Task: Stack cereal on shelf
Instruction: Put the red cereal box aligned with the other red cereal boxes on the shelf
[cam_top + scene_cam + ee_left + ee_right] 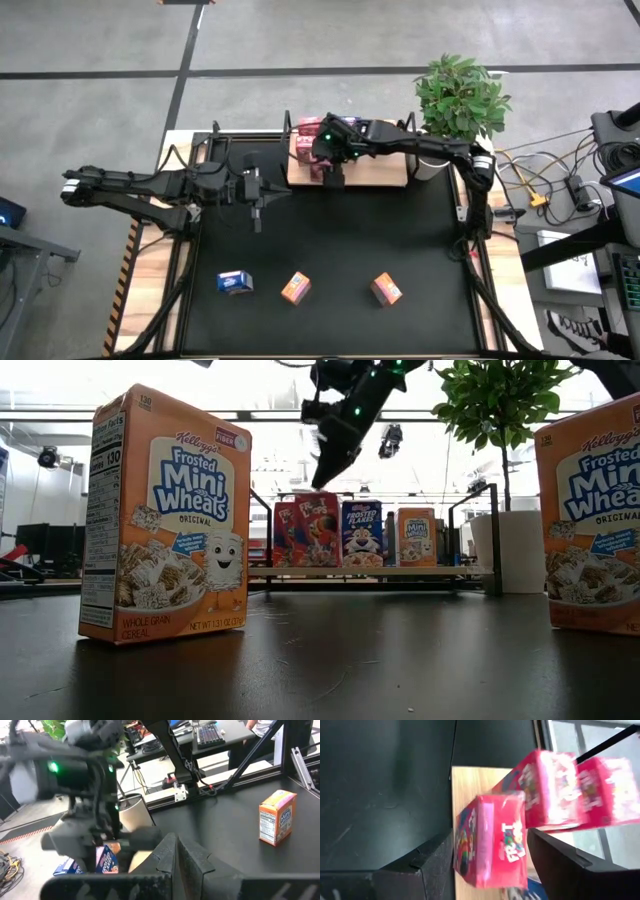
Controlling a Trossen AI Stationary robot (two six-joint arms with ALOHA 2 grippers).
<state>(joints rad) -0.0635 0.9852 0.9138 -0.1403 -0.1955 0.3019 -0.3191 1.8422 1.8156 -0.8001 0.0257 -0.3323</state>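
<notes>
Three cereal boxes [297, 287] stood along the counter's [400, 230] near edge. The right hand [333, 178], fingers spread, hovered astride a red Froot Loops box [492, 840] at the shelf's [385, 170] left end. The left hand [257, 214], pressed together, waited over the counter's back left part.

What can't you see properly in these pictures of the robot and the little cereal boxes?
- High view: the right gripper and its arm cover most boxes on the shelf.
- Low view: the orange box is cut off by the picture's edge.
- Right wrist view: the red box is blurred; its small print is unreadable.
</notes>
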